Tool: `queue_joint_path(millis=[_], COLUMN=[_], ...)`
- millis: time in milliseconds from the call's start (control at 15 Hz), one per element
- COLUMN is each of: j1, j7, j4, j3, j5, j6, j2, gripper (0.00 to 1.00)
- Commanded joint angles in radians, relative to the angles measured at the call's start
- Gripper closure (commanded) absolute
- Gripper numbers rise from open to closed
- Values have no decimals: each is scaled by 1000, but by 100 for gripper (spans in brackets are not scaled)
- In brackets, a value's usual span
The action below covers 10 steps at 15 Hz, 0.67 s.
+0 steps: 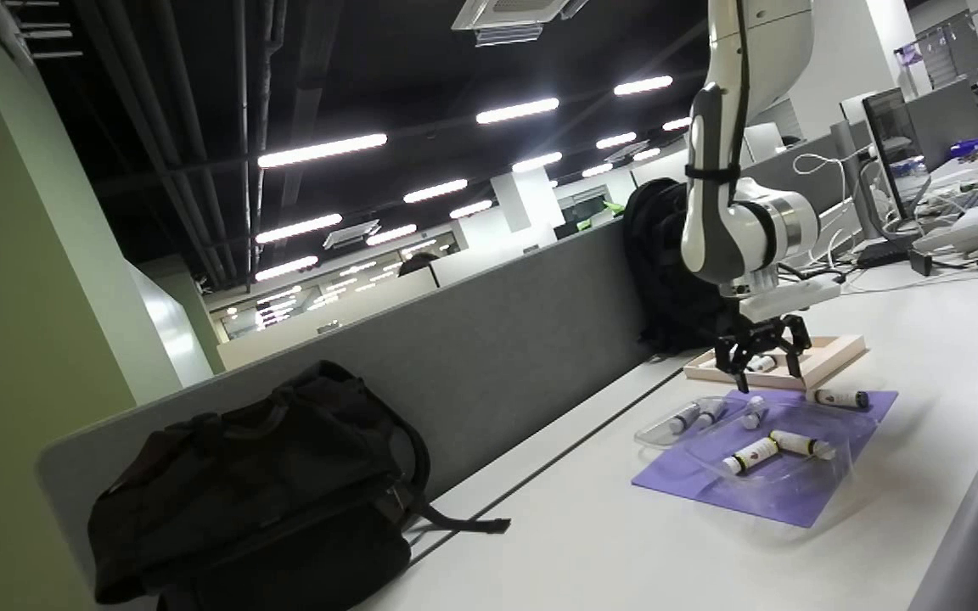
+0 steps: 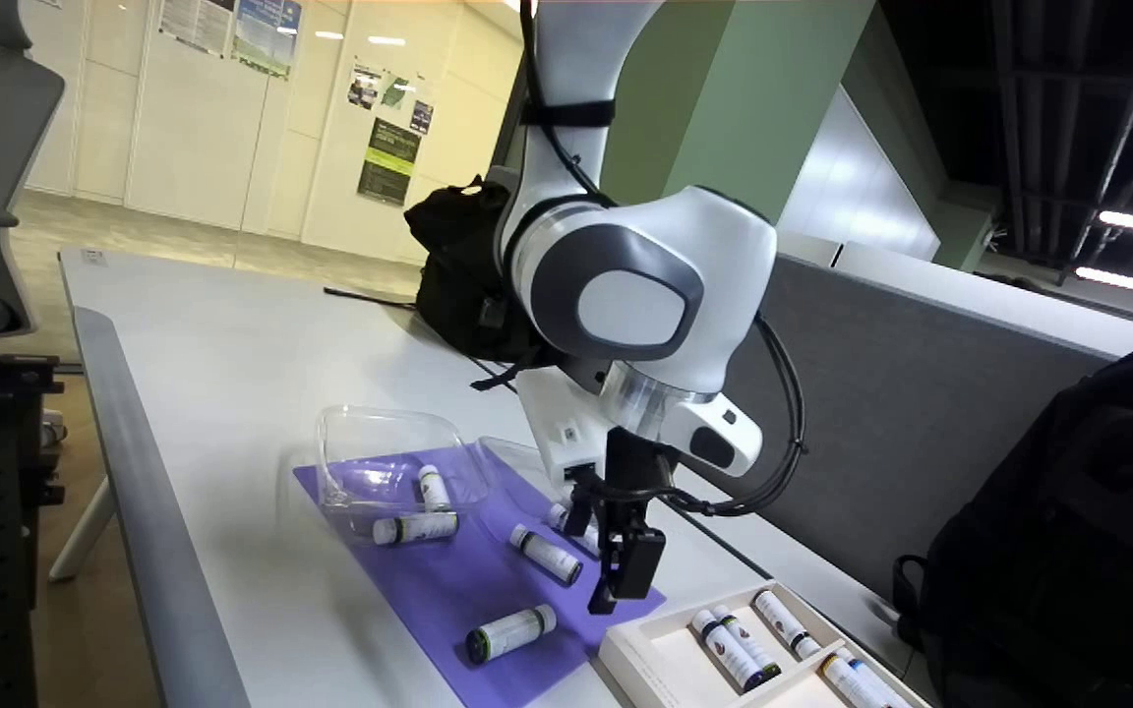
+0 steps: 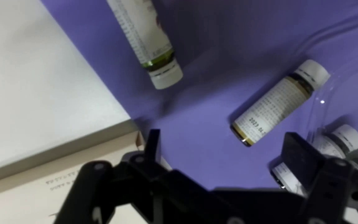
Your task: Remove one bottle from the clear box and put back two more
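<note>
The clear box [image 2: 370, 433] stands on the purple mat [image 1: 684, 479]; it also shows faintly in an exterior view [image 1: 795, 479]. Two white-labelled bottles lie in or at it [image 1: 750, 456] [image 1: 801, 444]. A second clear container [image 1: 649, 437] with two bottles [image 1: 684, 417] [image 1: 711, 412] stands at the mat's back edge. One bottle [image 2: 510, 633] lies on the mat near the wooden tray; another bottle [image 3: 272, 112] lies mid-mat. My gripper [image 3: 222, 138] is open and empty above the mat, also in both exterior views [image 1: 769, 379] [image 2: 618, 588]. The mid-mat bottle's base lies ahead of the fingers.
A light wooden tray [image 2: 647, 667] with several bottles stands beside the mat; its corner is near the left finger in the wrist view [image 3: 73, 174]. A grey partition [image 1: 523, 331] runs along the back. Black backpacks [image 1: 268, 492] [image 1: 667, 271] stand against it.
</note>
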Motion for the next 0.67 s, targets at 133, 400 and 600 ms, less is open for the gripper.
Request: queue_joint_path(millis=[133, 400, 600], j1=[-1, 12, 9], j7=[163, 129, 134], j4=[-3, 2, 2], j3=[57, 48, 48], j5=[166, 152, 156], j6=[6, 7, 7], j2=[-20, -3, -3], gripper=[0, 0, 0])
